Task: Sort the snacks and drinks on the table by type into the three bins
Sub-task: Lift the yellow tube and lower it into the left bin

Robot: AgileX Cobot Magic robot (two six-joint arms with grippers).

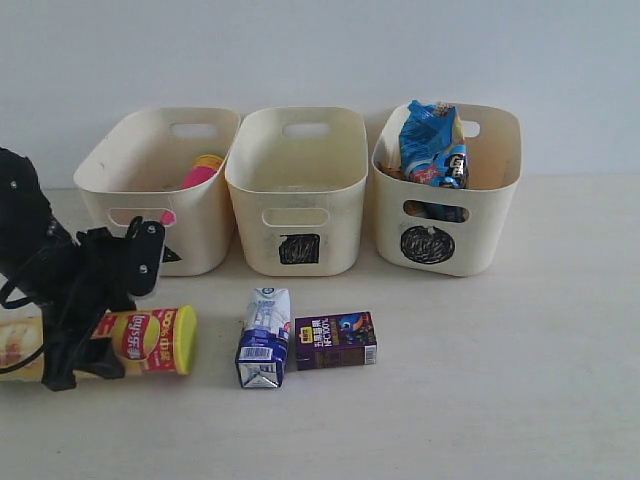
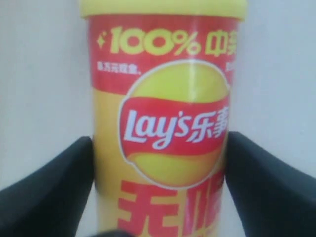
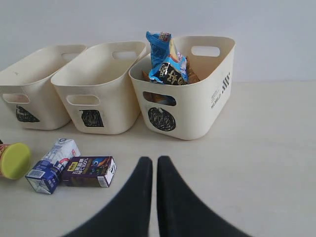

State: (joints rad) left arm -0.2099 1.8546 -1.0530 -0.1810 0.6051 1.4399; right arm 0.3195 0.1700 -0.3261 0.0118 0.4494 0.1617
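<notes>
Left hand [image 2: 159, 142] straddles the lying yellow chip can [image 2: 160, 106], fingers [image 2: 54, 190] touching both sides.

matte black left gripper [image 2: 159, 143]; black arm [image 1: 45, 255], cables [image 1: 18, 288]

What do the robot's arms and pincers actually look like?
The left gripper and right gripper are matte black, each with two smooth tapering fingers and no markings. The left arm is black and blocky, with small pale screw heads and thin black cables looping beside it.
</notes>
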